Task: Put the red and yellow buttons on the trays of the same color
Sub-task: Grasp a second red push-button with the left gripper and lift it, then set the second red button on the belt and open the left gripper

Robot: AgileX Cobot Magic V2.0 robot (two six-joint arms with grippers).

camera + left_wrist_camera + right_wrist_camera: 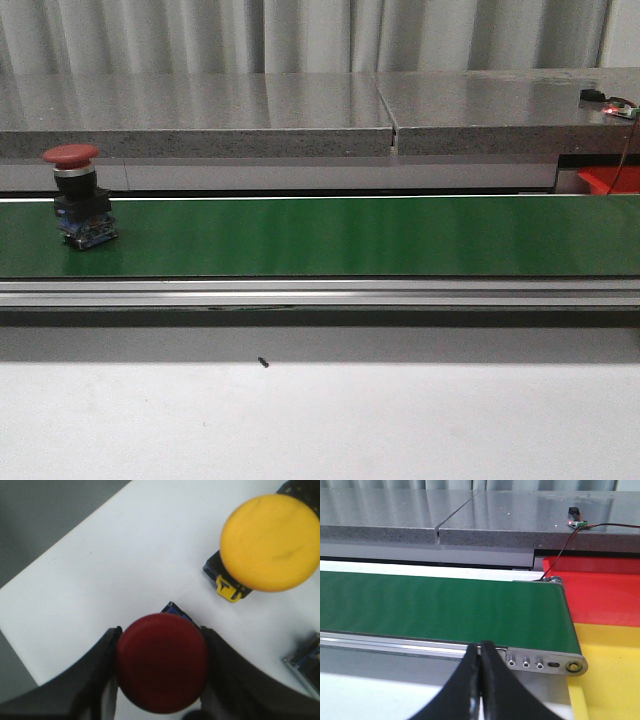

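Observation:
In the left wrist view a red button (162, 667) stands on a white surface (125, 560). My left gripper (161, 632) is shut on it, one finger pressed against each side of the cap. A yellow button (270, 542) stands close by on the same surface. A second red button (72, 155) stands upright on the green belt (350, 235) at its far left. My right gripper (481, 647) is shut and empty in front of the belt's end (545, 665). The red tray (600, 595) and yellow tray (610, 670) lie past that end. Neither gripper shows in the front view.
A grey stone ledge (300, 110) runs behind the belt, carrying a small sensor with a lit red light (612, 106) and a wire. A corner of another button's base (305, 662) shows beside the held one. A small dark speck (263, 362) lies on the white table.

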